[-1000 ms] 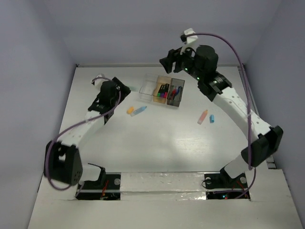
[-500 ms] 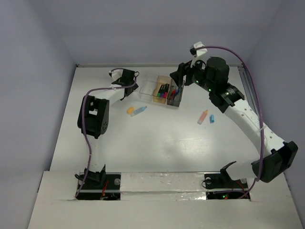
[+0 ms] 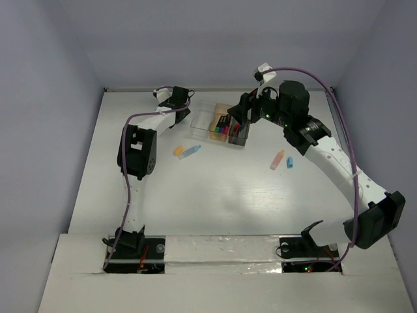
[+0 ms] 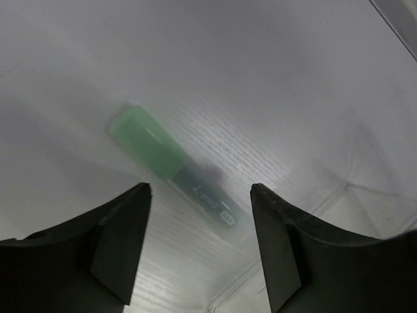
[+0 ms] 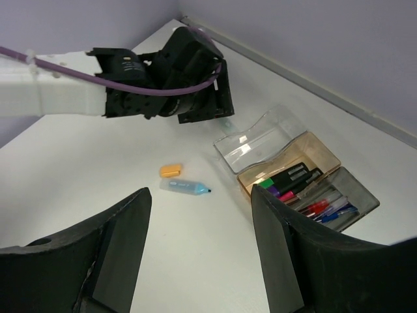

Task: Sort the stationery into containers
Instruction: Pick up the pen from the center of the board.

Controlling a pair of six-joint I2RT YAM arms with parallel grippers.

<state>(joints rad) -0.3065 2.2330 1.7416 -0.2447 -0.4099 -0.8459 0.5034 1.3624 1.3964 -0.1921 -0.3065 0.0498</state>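
A green marker with a green cap and clear body lies flat on the white table, just ahead of my left gripper. That gripper is open, fingers either side of the marker's near end without touching it. In the top view the left gripper sits just left of the clear container. The tan container holds black markers with green, purple and pink ends. Red and blue pens fill the dark grey container. My right gripper hovers open and empty above the containers. An orange piece and a light-blue marker lie loose.
An orange marker and a small blue piece lie right of the containers. The left arm stretches up the left side of the table. The back wall edge runs close behind both grippers.
The left arm has lowered its gripper over the green marker by the clear container, jaws narrowing. The right gripper shifted away from the back wall, staying above the containers.
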